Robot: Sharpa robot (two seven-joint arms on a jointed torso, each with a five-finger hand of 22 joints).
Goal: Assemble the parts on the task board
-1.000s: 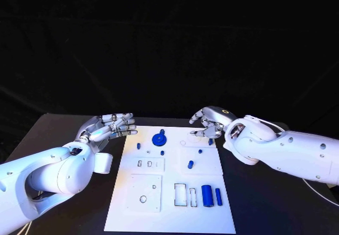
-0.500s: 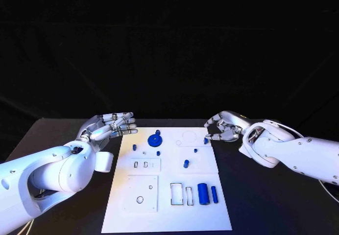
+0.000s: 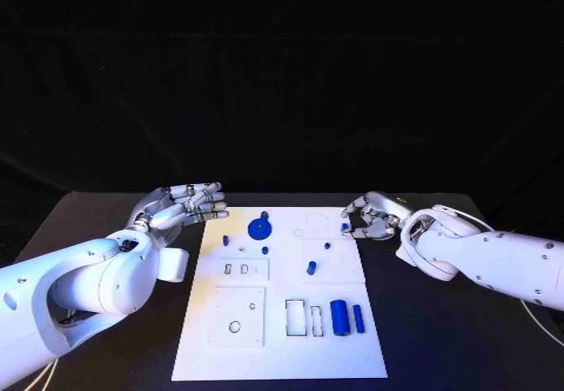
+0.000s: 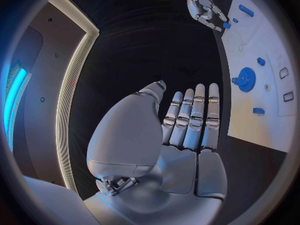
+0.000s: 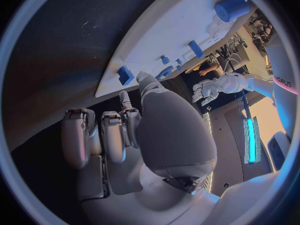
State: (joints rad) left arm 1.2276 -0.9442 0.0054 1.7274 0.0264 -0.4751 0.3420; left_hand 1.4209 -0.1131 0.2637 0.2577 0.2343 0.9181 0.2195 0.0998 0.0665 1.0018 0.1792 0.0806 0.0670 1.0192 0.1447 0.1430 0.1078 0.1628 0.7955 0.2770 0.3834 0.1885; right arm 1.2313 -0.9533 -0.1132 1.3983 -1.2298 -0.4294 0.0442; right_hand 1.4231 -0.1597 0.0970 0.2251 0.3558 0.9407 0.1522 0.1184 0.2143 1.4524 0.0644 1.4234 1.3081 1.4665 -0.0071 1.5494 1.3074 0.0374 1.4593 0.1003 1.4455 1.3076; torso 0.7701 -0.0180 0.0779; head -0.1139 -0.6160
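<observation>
The white task board (image 3: 282, 326) lies in the middle of the black table (image 3: 447, 342), and the blue parts sit on it. The left hand (image 3: 186, 205) hovers just off the board's far left corner, palm facing sideways, fingers straight and side by side, holding nothing; the left wrist view shows the same flat, bare palm (image 4: 187, 130). The right hand (image 3: 372, 218) is at the board's far right corner, thumb and forefinger reaching out to a small blue peg. I cannot tell from the head view whether they hold it; the right wrist view shows its other fingers (image 5: 106, 135) folded over the dark table just off the board's edge, with nothing visible in them.

On the board, a blue gear (image 3: 261, 227) lies near the far end, left of centre. A small blue peg (image 3: 223, 240) stands near the left edge beside it, and another blue peg (image 3: 310, 267) sits toward the middle. At the near right, a thick blue cylinder (image 3: 340, 318) lies next to a thinner blue pin (image 3: 359, 318), both alongside two rectangular slots (image 3: 297, 317).
</observation>
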